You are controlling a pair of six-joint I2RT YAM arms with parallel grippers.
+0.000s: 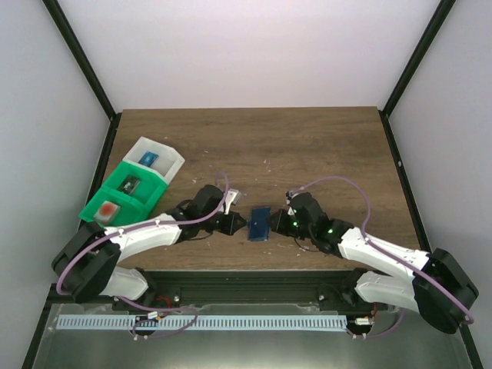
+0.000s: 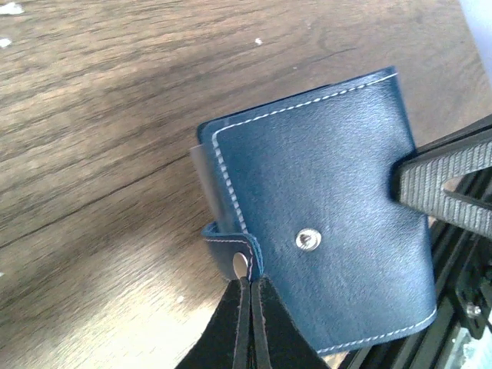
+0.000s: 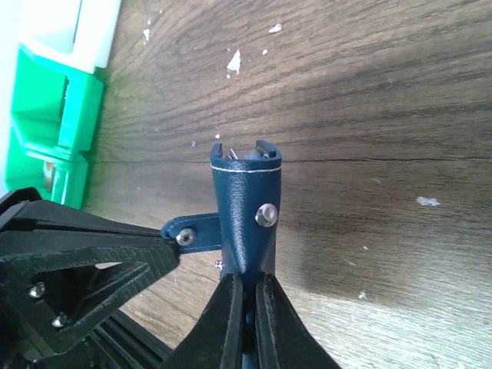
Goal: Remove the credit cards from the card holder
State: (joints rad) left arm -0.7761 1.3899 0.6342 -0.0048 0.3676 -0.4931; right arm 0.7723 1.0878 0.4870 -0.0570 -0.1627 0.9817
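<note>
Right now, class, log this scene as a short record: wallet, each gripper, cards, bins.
holder: dark blue stitched leather card holder, on edge between both grippers
left gripper: shut on its snap strap
right gripper: shut on its opposite edge
credit cards: a pale edge shows at the holder's side, apparently inside
bins: green and white plastic bins, to the left, away from the holder

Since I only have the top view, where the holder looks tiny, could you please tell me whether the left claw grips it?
Observer: Yes. The left wrist view shows the left claw shut on the strap of the holder.
Operator: Thank you. Is that strap fastened?
Observer: No. In the right wrist view it hangs clear of the stud, unsnapped.
Operator: And the right claw?
Observer: It is shut on the holder's opposite edge.
</note>
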